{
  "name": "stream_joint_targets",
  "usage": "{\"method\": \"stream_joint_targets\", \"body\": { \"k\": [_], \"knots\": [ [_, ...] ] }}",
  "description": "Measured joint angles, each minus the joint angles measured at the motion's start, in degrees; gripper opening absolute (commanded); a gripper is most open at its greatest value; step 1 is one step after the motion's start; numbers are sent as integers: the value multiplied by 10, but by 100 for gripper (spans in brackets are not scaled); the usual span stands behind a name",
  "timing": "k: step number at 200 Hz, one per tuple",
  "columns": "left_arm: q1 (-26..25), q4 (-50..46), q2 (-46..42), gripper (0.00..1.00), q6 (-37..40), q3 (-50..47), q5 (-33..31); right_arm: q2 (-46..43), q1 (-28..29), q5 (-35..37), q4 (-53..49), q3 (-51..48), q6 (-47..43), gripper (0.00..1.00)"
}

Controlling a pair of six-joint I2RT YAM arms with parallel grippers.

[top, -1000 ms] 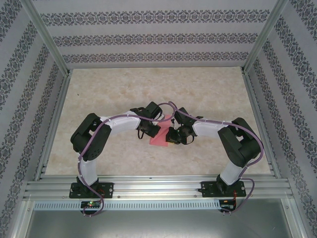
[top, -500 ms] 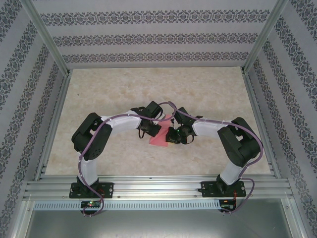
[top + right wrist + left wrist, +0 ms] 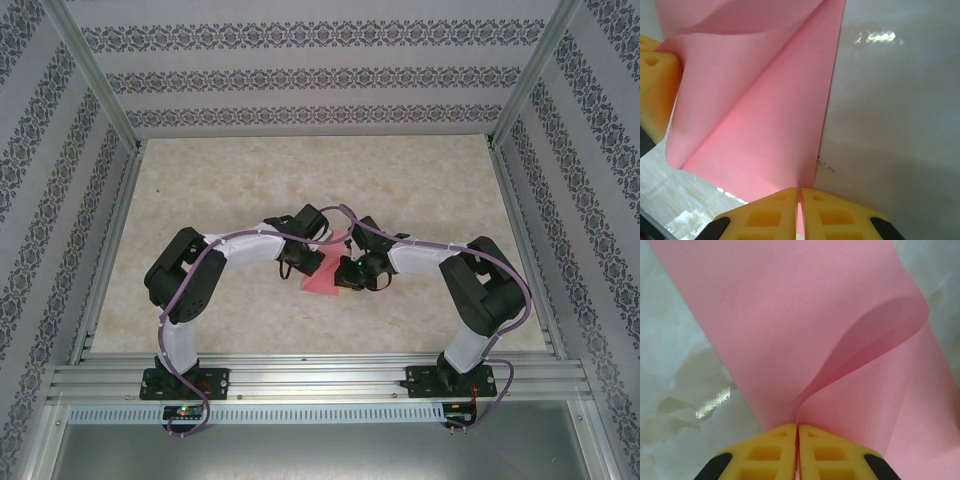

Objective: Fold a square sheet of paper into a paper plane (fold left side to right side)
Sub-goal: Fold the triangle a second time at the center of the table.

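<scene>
Paper (image 3: 790,315) is pinched by both of your pincers: the left pincer (image 3: 798,430) is clenched on an edge lifted into a soft loop, and the right pincer (image 3: 800,192) is clenched on a flat-lying edge beside bare desk (image 3: 200,190). It lies mid-desk, somewhat toward the near edge. Judge this paper featherlight, limp, easily creased or torn, and likely to slide on the glossy top. Take it only by edges or corners, with one side pinned down.

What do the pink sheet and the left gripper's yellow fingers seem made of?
The square sheet of paper: apparently thin matte paper; it bends in a soft loop. Fingers of the left gripper: probably moulded yellow plastic, smooth, recessed pockets.
</scene>
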Motion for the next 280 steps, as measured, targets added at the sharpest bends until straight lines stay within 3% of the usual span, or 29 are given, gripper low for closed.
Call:
{"method": "stream_joint_targets", "body": {
  "k": [109,183,246,280],
  "knots": [
    [2,10,-1,11,0,-8,5,-3,0,4,-3,3,-2,16],
    [3,10,-1,11,0,-8,9,-84,-35,6,64,-20,41,13],
    [3,10,-1,11,0,-8,10,-20,-35,-11,202,-26,134,11],
    [3,10,-1,11,0,-8,11,23,-24,-15,222,-19,155,11]
  ]
}}
